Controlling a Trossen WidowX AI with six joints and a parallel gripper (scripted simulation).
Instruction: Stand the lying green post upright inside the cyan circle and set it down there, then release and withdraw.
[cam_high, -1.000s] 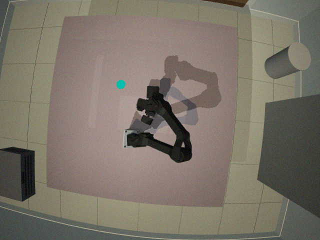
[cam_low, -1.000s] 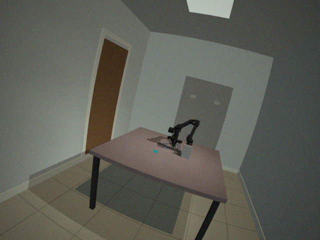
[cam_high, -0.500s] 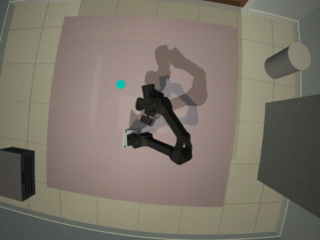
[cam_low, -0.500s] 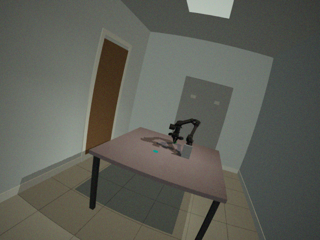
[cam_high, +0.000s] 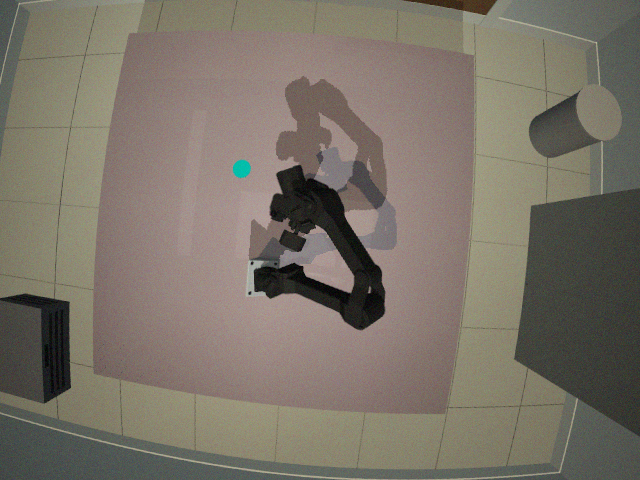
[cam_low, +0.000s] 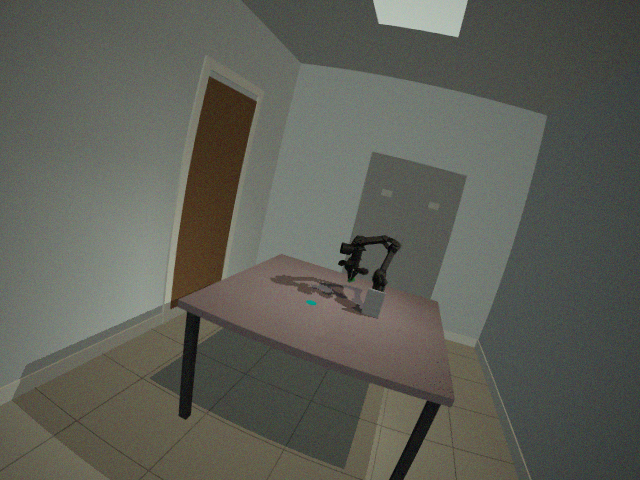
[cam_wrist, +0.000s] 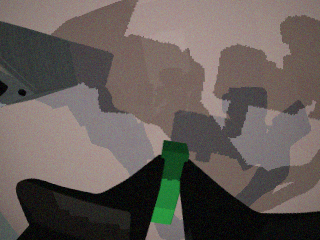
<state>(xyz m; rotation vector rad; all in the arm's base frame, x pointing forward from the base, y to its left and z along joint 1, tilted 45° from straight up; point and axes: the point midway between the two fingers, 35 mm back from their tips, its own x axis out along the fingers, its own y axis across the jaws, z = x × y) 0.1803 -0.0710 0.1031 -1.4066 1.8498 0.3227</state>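
The green post (cam_wrist: 173, 169) (cam_low: 351, 280) is between the fingertips, off the table; in the wrist view it runs from just beyond the tips back between the fingers. Its exact tilt is hard to tell. My gripper (cam_wrist: 172, 162) (cam_low: 351, 276) is shut on it and points down above the table. In the top view the arm's own parts hide the post. The cyan circle (cam_high: 241, 168) (cam_low: 310, 302) lies flat on the table, up and to the left of the gripper in the top view, with nothing standing on it.
The pink table (cam_high: 155, 320) (cam_low: 330, 335) carries the arm's base plate (cam_high: 250, 289) and a pale grey block (cam_low: 373, 303) under the arm. Shadows of the arm fall across the table beside the circle. A grey cylinder (cam_high: 573, 121) and dark furniture (cam_high: 584, 289) stand off the table.
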